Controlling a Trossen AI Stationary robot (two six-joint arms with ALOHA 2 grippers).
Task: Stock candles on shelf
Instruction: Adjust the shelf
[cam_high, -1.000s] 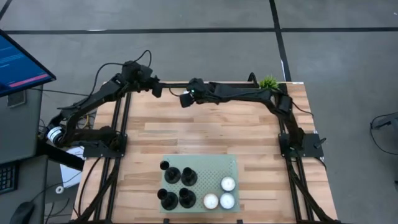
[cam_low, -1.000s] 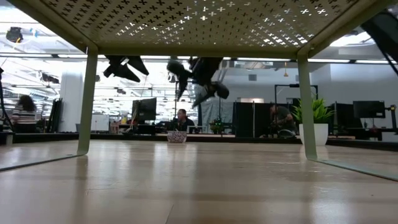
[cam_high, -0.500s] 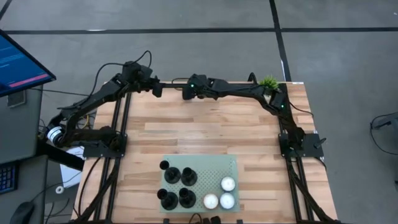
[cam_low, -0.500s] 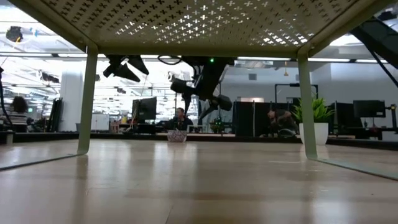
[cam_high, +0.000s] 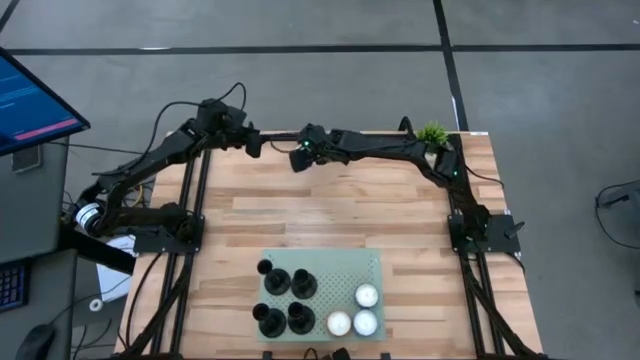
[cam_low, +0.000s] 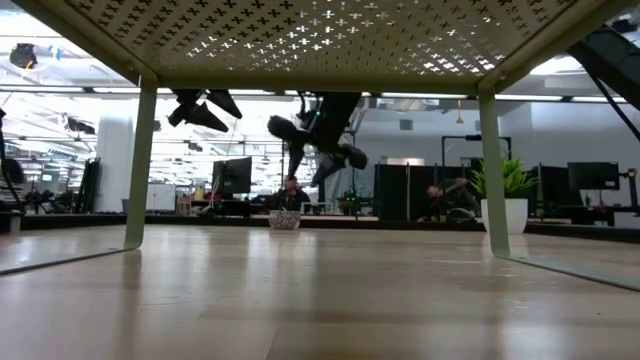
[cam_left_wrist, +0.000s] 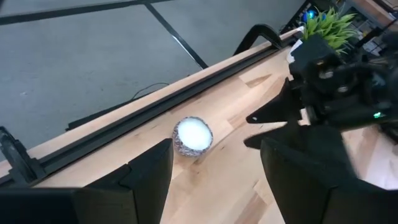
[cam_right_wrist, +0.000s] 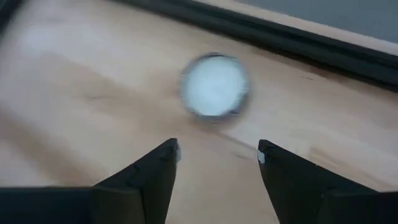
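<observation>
Right claw (cam_high: 297, 158) hangs over the far edge of the worktop (cam_high: 340, 205), fingers parted with nothing between them. Against half a second earlier it has shifted slightly nearer along that edge and dropped lower in the low view; a second ago it sat about where it is now. One candle (cam_right_wrist: 214, 85) lies on the worktop just ahead of this claw, beside the black rail, untouched; the left wrist view shows the same candle (cam_left_wrist: 193, 135) with the right claw near it.

Left claw (cam_high: 252, 145) waits at the far left edge, open and empty, unmoved across all frames.

Three candles (cam_high: 355, 311) stand on the shelf (cam_high: 335, 268) at its right near corner, unchanged. Four black cylinders (cam_high: 282, 300) occupy its left half, also unchanged.
</observation>
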